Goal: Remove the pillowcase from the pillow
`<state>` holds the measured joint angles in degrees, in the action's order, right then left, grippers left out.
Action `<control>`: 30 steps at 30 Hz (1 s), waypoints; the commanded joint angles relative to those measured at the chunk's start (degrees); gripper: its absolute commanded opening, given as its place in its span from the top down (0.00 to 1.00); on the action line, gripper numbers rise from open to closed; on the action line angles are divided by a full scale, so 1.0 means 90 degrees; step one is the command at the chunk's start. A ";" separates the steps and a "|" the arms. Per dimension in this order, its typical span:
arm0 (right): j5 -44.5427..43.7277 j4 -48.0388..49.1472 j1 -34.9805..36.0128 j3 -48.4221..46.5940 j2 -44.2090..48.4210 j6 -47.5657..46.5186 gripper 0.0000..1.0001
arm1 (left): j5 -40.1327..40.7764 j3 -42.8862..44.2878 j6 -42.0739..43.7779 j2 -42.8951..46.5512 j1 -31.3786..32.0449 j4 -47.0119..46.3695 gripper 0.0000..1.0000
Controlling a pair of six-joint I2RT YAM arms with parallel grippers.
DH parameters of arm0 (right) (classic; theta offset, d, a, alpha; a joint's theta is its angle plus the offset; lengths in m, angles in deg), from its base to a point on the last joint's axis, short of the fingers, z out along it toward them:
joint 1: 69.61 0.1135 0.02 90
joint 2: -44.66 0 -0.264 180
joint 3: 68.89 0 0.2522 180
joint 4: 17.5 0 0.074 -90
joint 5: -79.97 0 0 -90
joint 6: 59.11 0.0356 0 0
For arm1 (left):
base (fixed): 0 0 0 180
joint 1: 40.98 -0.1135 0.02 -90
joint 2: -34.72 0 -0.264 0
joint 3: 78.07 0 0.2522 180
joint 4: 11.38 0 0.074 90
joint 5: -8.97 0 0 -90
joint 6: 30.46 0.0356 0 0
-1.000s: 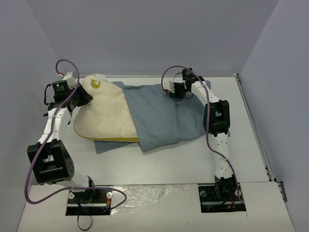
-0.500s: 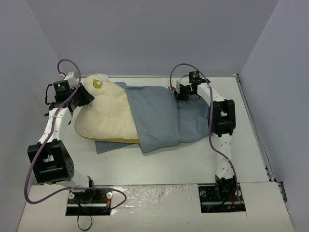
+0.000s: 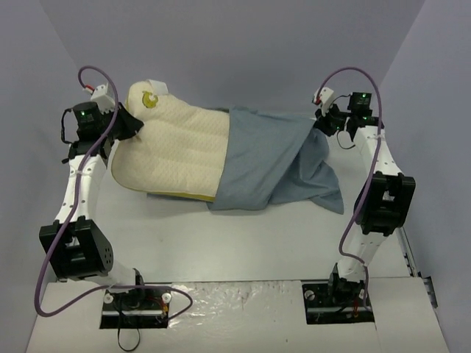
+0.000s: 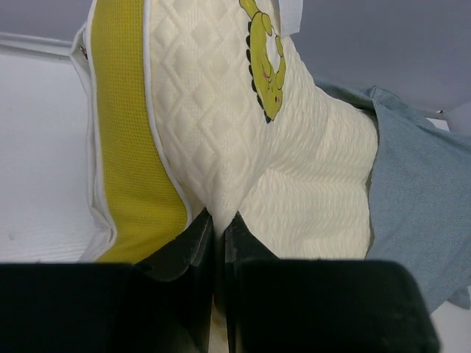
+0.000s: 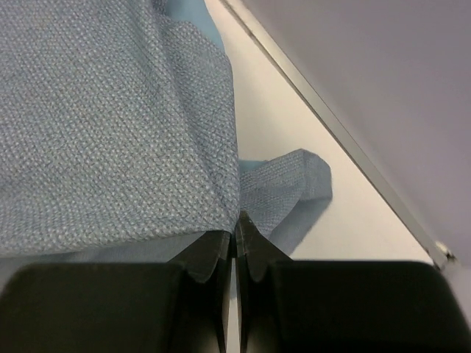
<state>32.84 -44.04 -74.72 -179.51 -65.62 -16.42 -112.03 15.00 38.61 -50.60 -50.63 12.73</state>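
Observation:
The cream pillow with a yellow edge band lies stretched across the back of the table, its left two thirds bare. The grey-blue pillowcase covers only its right end and hangs down in folds. My left gripper is shut on the pillow's left corner and holds it lifted; the left wrist view shows the quilted cloth pinched between the fingers. My right gripper is shut on the pillowcase's far right edge, raised; the right wrist view shows the grey-blue cloth gripped at the fingertips.
The white table runs to a raised rim along the right side and the back. Grey walls stand close behind and to both sides. The arm bases sit at the near edge.
My right gripper has pulled the pillowcase up and far to the right, baring a little more of the pillow. My left gripper has lifted the pillow's left corner and the pillow is stretched out.

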 commanded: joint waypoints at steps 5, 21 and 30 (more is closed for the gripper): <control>-0.0184 0.0482 -0.0916 0.0654 0.1411 0.0842 1.00 | 0.0328 0.0825 -0.0653 0.0554 -0.0099 -0.1453 0.98; -0.0398 0.1037 -0.2487 0.2187 0.2984 0.1681 1.00 | 0.2885 0.0573 -0.0253 0.1823 -0.0373 -0.0438 0.98; 0.0431 0.1048 -0.3495 0.2354 0.3503 0.2112 1.00 | 0.4010 0.1196 -0.0204 0.2029 -0.0412 0.0041 0.98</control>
<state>32.67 -38.05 -104.60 -158.35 -38.14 0.15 -82.39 19.31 35.77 -34.54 -53.76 18.41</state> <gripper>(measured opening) 0.002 0.057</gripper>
